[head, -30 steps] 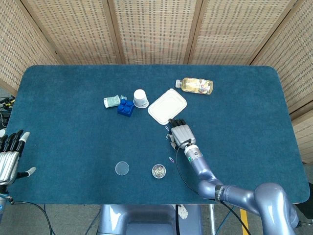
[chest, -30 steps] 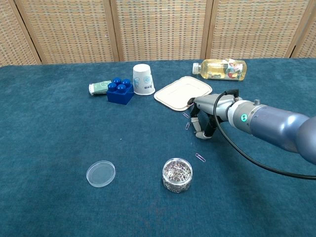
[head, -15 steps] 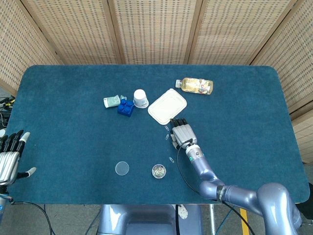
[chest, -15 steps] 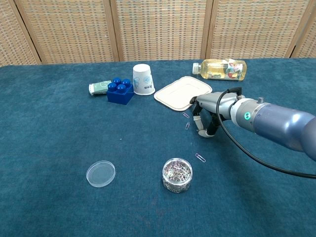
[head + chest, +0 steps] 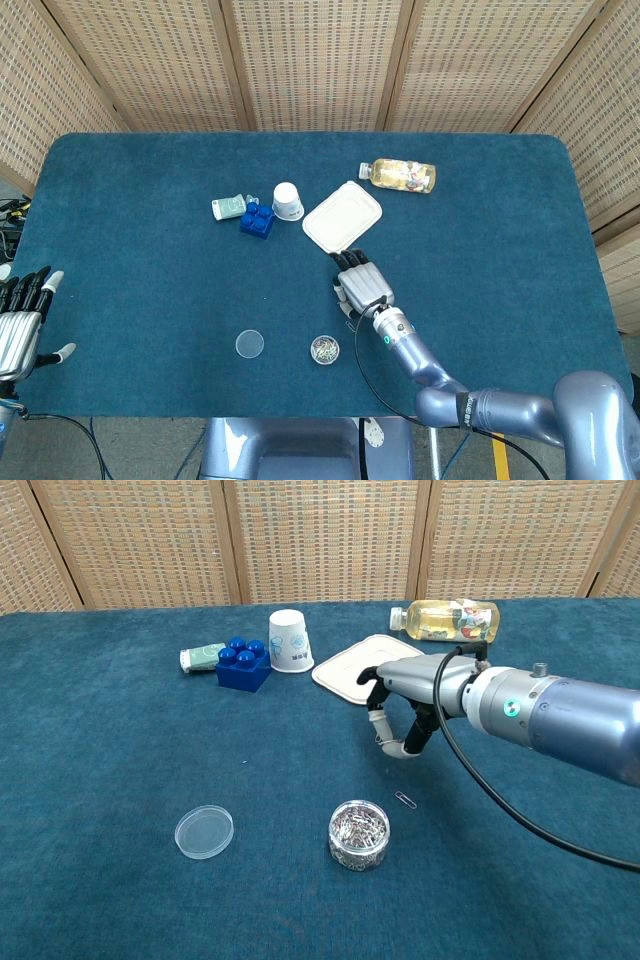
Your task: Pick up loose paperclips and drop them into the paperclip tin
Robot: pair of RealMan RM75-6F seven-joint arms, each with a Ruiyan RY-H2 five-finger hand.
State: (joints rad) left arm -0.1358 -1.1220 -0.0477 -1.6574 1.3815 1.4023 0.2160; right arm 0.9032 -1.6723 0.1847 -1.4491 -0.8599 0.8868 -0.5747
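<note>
The paperclip tin [image 5: 359, 833] [image 5: 324, 349], a small clear round pot full of clips, stands near the table's front. One loose paperclip [image 5: 405, 800] lies on the cloth just right of and behind it. My right hand [image 5: 402, 708] [image 5: 358, 285] hovers palm down behind that clip, at the near corner of the white tray. Its fingers [image 5: 421, 727] curl downward towards the thumb [image 5: 383, 742]; whether anything is pinched there I cannot tell. The spot where two more clips lay is hidden under it. My left hand [image 5: 20, 322] hovers over the table's front left corner, fingers spread, holding nothing.
The tin's clear lid [image 5: 204, 831] lies left of the tin. Behind the hand are a white tray [image 5: 355, 665], an upturned paper cup [image 5: 288, 640], a blue brick [image 5: 243, 663], a small green tube [image 5: 202, 656] and a lying bottle [image 5: 450, 619].
My right hand has moved left and slightly nearer, now covering the spot where two loose clips lay. The left hand, the tin and the clip beside it have not moved.
</note>
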